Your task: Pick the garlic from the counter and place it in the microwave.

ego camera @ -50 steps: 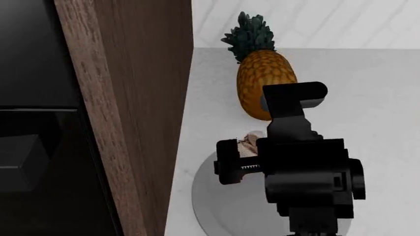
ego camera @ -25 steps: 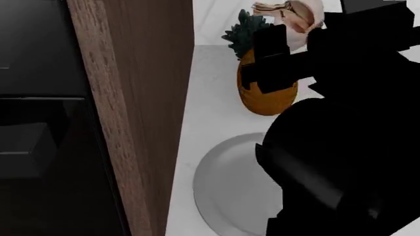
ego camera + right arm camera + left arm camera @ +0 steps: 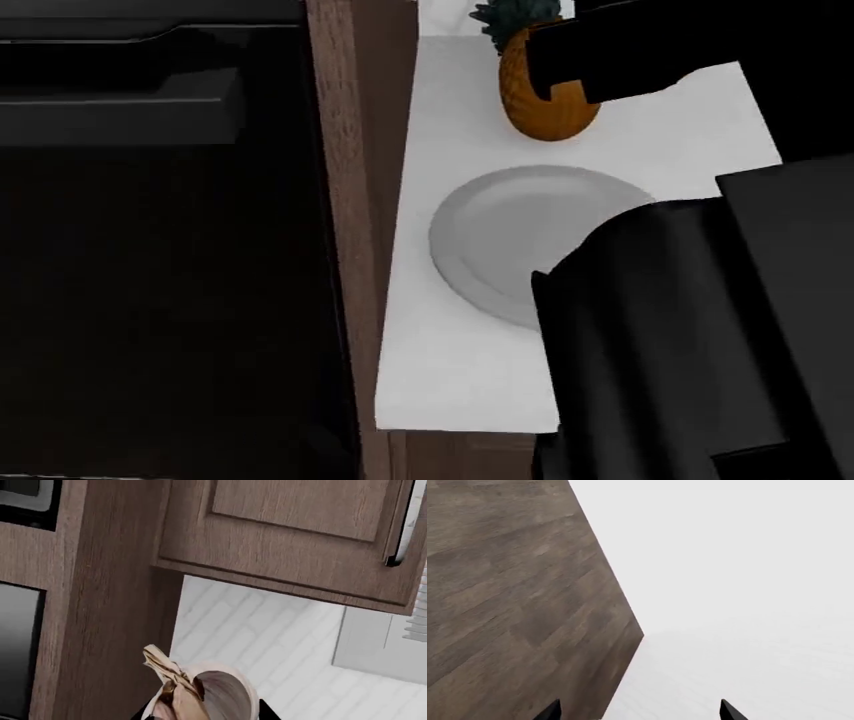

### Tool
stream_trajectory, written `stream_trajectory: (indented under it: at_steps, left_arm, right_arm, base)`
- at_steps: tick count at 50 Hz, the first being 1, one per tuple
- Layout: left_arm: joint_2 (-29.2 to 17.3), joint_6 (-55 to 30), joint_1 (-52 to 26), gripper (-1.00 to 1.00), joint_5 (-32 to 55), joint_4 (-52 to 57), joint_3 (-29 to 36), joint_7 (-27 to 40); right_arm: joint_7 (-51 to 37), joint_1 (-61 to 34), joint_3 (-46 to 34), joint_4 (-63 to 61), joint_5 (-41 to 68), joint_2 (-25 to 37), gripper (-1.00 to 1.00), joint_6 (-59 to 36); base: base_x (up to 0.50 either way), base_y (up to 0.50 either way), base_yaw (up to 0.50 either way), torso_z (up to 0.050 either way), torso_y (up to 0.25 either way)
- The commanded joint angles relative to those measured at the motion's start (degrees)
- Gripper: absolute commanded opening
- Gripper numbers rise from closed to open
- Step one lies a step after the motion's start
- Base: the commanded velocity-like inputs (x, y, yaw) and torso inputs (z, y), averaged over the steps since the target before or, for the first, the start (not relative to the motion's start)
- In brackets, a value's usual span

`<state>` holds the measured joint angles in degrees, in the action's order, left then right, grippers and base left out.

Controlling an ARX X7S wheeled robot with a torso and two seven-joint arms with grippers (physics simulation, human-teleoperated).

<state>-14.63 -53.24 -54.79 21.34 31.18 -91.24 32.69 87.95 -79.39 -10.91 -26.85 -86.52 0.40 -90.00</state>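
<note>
From my right wrist camera I see the garlic [image 3: 200,692] sitting right at the gripper's end, its papery brown tip sticking up, with dark finger edges hugging it on both sides, so the right gripper [image 3: 200,712] is clamped on the bulb. Behind it are a wood-brown upper cabinet [image 3: 293,540] with a metal handle [image 3: 402,525], a white tiled wall [image 3: 267,635], and a tall wood panel [image 3: 107,600].

In the head view the right arm [image 3: 694,350] fills the lower right as a black mass (it hides the gripper and the garlic from this camera). The white bench [image 3: 454,360] carries a round grey plate [image 3: 514,240], bare where I can see it, and the pineapple [image 3: 547,100] stands beyond it, partly covered by the arm. A black appliance front [image 3: 160,250] fills the left.

My left wrist camera shows only two dark fingertips [image 3: 730,711] set well apart, so the left gripper [image 3: 640,712] is spread, holding nothing, over wood and white surface.
</note>
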Motion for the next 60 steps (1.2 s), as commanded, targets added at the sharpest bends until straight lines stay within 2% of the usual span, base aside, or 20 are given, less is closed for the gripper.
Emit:
stream_trajectory:
  at_steps: [1,26,28,32,35,49,50,51,60]
  left_arm:
    - [0.45,0.94,1.19,1.0,-2.76,0.32,2.11,1.13]
    - [0.36,0.5,1.53,1.0,-2.25,-0.01,2.65,0.41]
    - [0.37,0.39,1.65,1.0,-2.15,-0.01,2.66,0.27]
    - [0.23,-0.04,1.58,1.0,-2.02,0.06,2.54,0.38]
    - [0.16,-0.13,1.54,1.0,-1.91,0.04,2.38,0.36]
    - [0.15,-0.18,1.64,1.0,-1.93,0.05,2.35,0.42]
    - [0.17,-0.18,2.43,1.0,-2.53,-0.19,3.39,0.34]
    - [0.17,-0.2,2.51,1.0,-2.59,-0.13,3.51,0.35]
    - [0.2,-0.03,2.73,1.0,-3.0,-0.29,4.2,0.52]
  right_arm:
    - [2.04,-4.0,-1.9,-0.71,-2.72,-0.39,-1.0,0.02]
    - [1.93,-28.12,-7.2,7.21,5.11,-0.4,-1.0,0.01]
    - [-1.62,-29.72,-7.3,7.75,8.45,-0.4,-1.0,0.01]
    - [-15.9,-32.41,-7.18,9.33,22.61,-0.4,-1.0,0.01]
    - [-22.65,-33.83,-7.48,9.88,30.01,-0.4,-1.0,0.01]
    - [-47.47,-40.48,-8.58,15.32,57.54,-0.39,-1.0,0.01]
    - [-56.07,-45.48,-8.77,23.02,66.14,-0.38,-1.0,3.34]
    - [-60.73,-46.53,-8.54,24.91,72.68,-0.35,-1.0,4.27]
    - [-66.89,-47.38,-10.49,29.6,80.31,0.02,-1.0,7.9]
  base:
    - [-0.5,0.33,0.0,0.0,0.0]
    - [-0.37,0.48,0.0,0.0,0.0]
    - [-0.31,0.5,0.0,0.0,0.0]
    - [-0.25,0.42,0.0,0.0,0.0]
    - [-0.2,0.41,0.0,0.0,0.0]
    - [-0.01,0.07,0.0,0.0,0.0]
    - [0.2,0.04,0.0,0.0,0.0]
    - [0.2,0.04,0.0,0.0,0.0]
    - [0.24,0.04,0.0,0.0,0.0]
